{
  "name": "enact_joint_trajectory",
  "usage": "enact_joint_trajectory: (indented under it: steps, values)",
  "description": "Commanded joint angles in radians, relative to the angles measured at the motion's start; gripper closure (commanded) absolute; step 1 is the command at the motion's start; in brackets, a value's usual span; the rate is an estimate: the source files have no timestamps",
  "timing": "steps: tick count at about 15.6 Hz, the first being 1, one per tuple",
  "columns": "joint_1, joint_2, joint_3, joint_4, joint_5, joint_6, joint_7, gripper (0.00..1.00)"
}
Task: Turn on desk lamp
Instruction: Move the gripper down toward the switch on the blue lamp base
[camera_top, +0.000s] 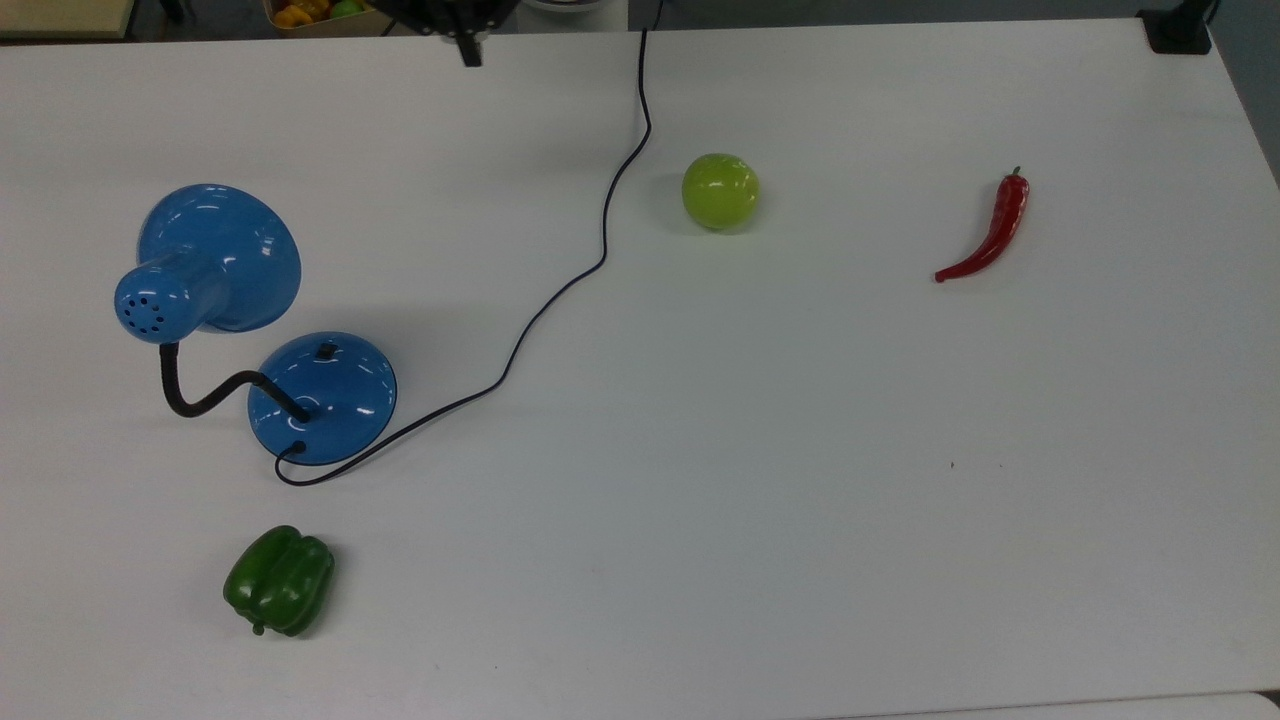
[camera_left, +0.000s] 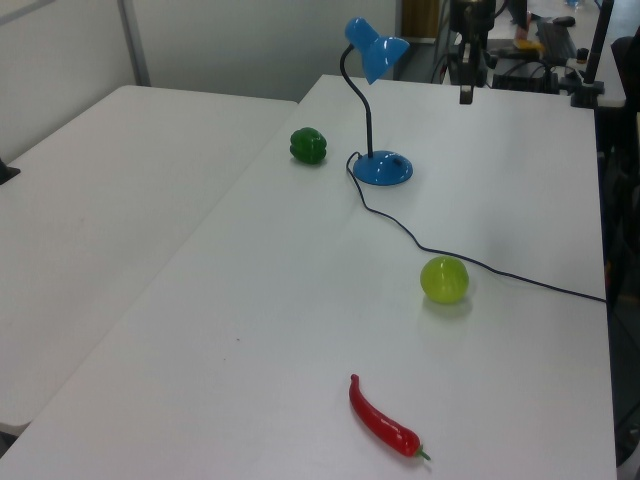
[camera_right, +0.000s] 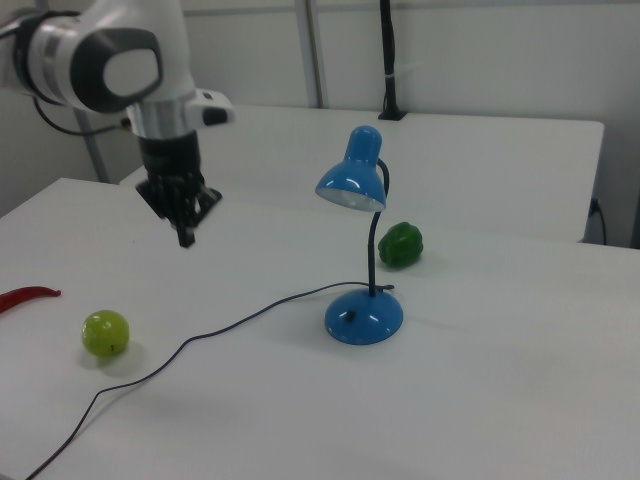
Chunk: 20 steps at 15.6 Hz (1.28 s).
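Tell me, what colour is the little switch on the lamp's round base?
Black. The switch sits on the glossy blue base of the lamp, clearest in the top view.

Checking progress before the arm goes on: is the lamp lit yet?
Off, apparently: the lamp's shade shows no glow, and the gripper hangs in the air, apart from the base switch.
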<state>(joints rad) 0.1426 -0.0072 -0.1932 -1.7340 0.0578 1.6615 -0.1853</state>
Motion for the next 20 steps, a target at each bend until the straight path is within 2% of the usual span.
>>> enact_joint_trajectory:
  steps: [1,9,15,20]
  values:
    - [0.005,-0.011,-0.042,-0.117,-0.035,0.085,-0.063,1.00]
    - [-0.009,0.022,-0.063,-0.311,-0.072,0.407,-0.046,1.00]
    - [-0.024,0.113,-0.080,-0.366,-0.072,0.674,0.006,1.00]
    - [-0.038,0.196,-0.094,-0.371,-0.062,0.912,0.056,1.00]
